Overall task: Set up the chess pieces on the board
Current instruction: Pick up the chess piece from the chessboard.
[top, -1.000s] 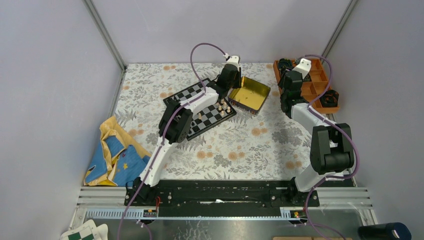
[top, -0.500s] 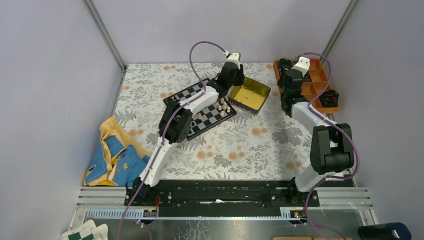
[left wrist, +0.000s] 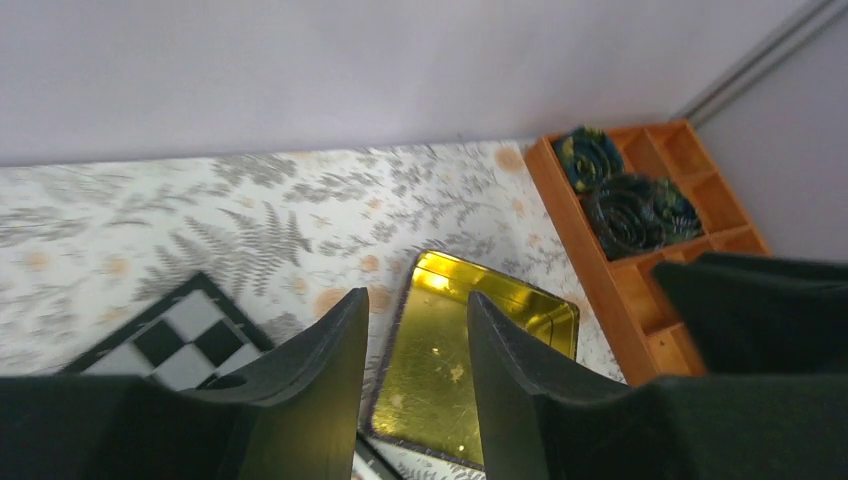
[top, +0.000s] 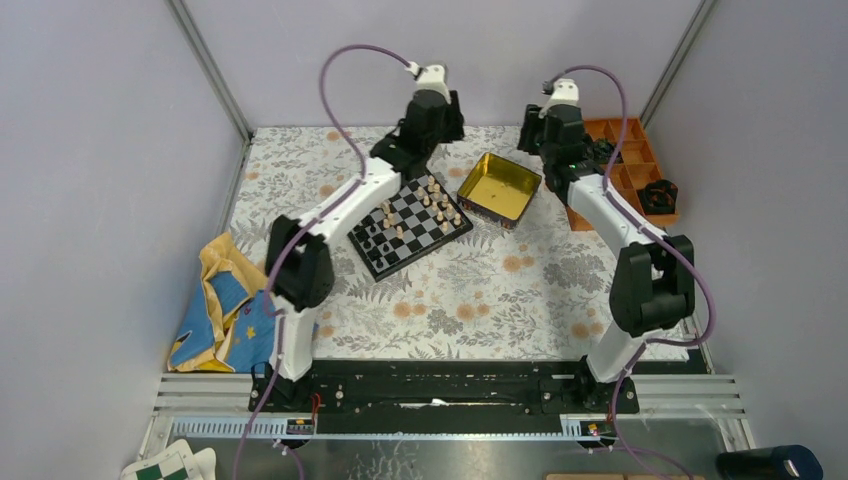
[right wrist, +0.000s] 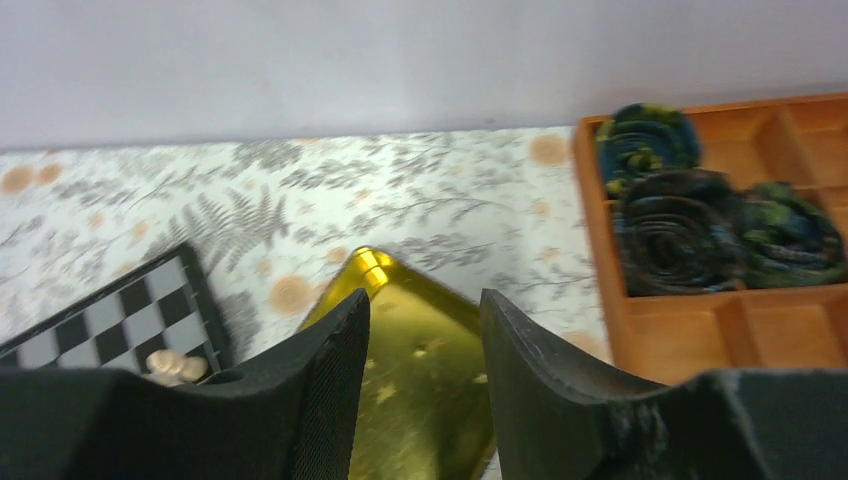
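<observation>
The board (top: 410, 226) lies on the floral cloth, carrying tan chess pieces (top: 438, 203) along its far right side and black pieces (top: 374, 238) near its left corner. My left gripper (top: 437, 122) hangs high above the board's far corner. In the left wrist view this gripper (left wrist: 417, 297) is open and holds nothing; a board corner (left wrist: 176, 336) shows at lower left. My right gripper (top: 548, 135) hovers beyond the gold tin, open and empty (right wrist: 425, 296). The right wrist view shows the board's edge (right wrist: 128, 320) and a tan piece (right wrist: 174, 366) on it.
An empty gold tin (top: 500, 188) sits right of the board, also under both wrist cameras as the tin (left wrist: 455, 345) and the tin (right wrist: 415, 375). An orange compartment tray (top: 632, 168) with dark rolled objects (right wrist: 690, 225) stands at the back right. A yellow-and-blue cloth (top: 228, 305) lies at left.
My left arm has lifted up and back off the board, uncovering it, and its jaws have widened. My right gripper has swung left from the orange tray to beyond the tin.
</observation>
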